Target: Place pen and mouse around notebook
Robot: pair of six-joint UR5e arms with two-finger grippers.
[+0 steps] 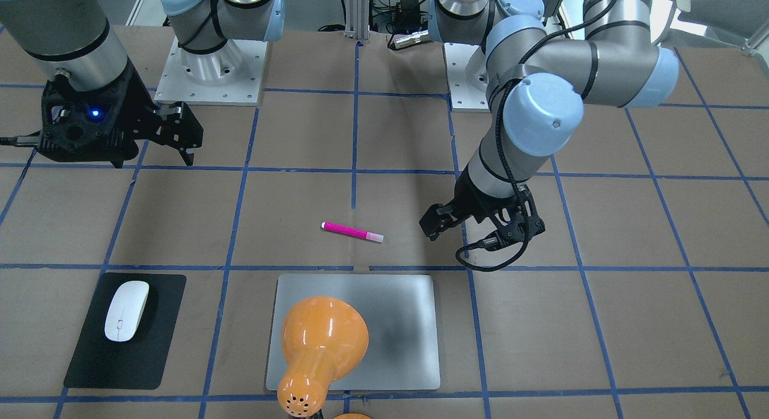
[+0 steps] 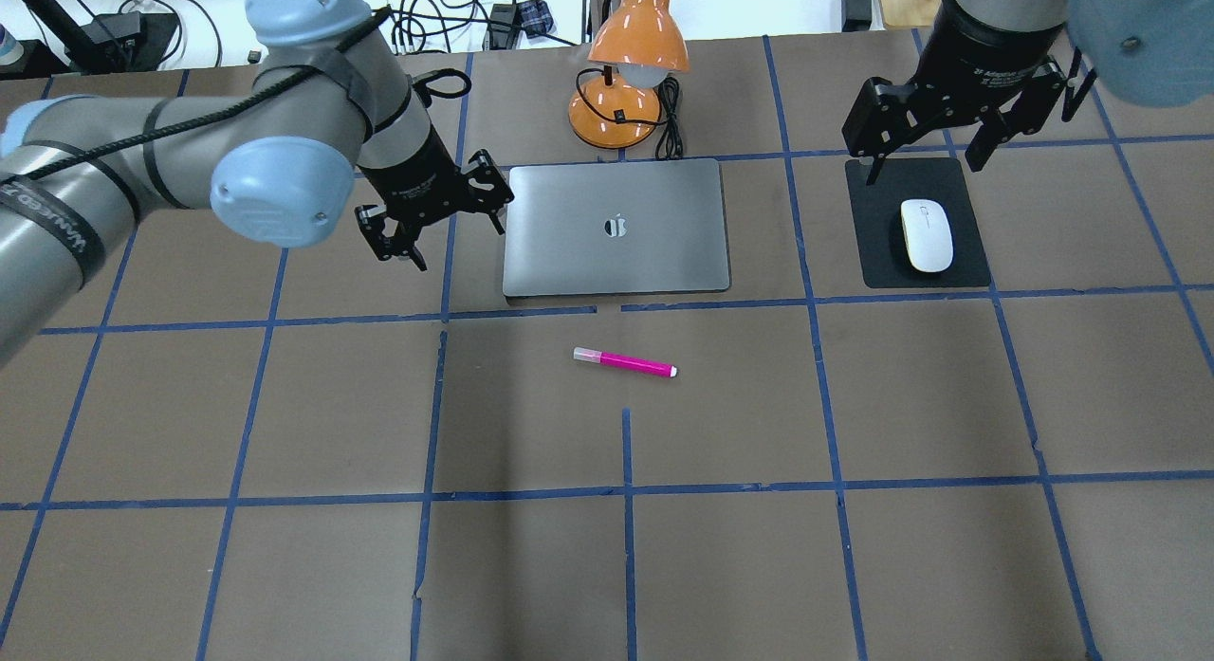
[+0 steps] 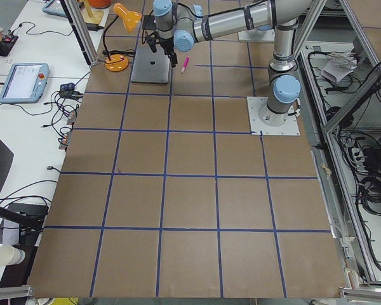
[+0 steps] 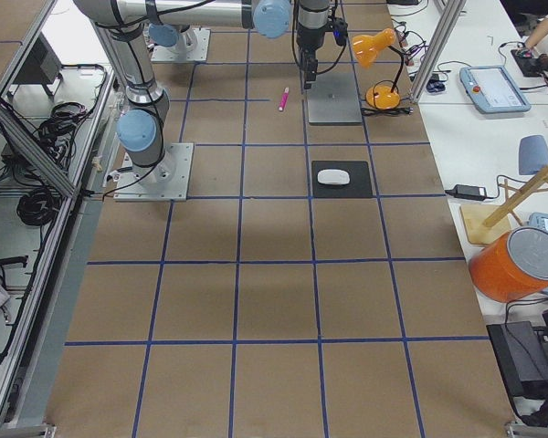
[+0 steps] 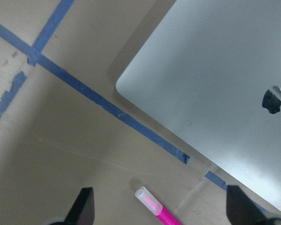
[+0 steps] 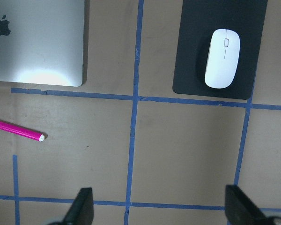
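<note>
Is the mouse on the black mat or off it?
On it: the mouse lies flat inside the edges of the black mat.

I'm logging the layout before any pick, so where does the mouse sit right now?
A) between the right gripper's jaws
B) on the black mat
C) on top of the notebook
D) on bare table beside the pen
B: the white mouse lies on the black mat, well apart from the notebook and the pen.
</note>
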